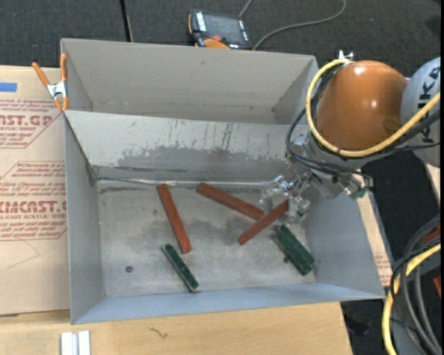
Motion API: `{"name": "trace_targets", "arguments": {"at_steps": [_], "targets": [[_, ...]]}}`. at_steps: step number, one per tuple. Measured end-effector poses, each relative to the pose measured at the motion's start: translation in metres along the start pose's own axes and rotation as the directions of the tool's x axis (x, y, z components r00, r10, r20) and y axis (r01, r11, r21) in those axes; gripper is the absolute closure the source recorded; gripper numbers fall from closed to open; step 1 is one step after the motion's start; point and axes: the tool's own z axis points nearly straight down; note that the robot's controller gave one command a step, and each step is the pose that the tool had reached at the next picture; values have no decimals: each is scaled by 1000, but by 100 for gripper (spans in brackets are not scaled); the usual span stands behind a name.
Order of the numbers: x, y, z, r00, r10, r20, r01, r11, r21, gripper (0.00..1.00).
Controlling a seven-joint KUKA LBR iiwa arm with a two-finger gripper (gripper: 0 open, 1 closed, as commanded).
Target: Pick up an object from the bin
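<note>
The arm's orange dome cover (359, 102) sits closest to the lens, looped with yellow cable, and hides much of the wrist. Below it the gripper (288, 197) hangs low at the bin's right side, at the upper end of a slanted red bar (260, 225). Whether the claw is apart or together cannot be made out there. Five bars lie on the floor. Three are red (the slanted one crosses a second red bar (226, 200); a third red bar (174, 217) lies apart, left). Two are dark green: a front green bar (180, 267) and a right green bar (294, 250). The scuffed grey bin (185, 87) stands on a pale wooden table (207, 331).
</note>
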Motion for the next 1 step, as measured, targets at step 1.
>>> {"name": "trace_targets", "arguments": {"at_steps": [1], "targets": [[-4,-5,-89,1000,17,0,-17,1000,1,100]]}}
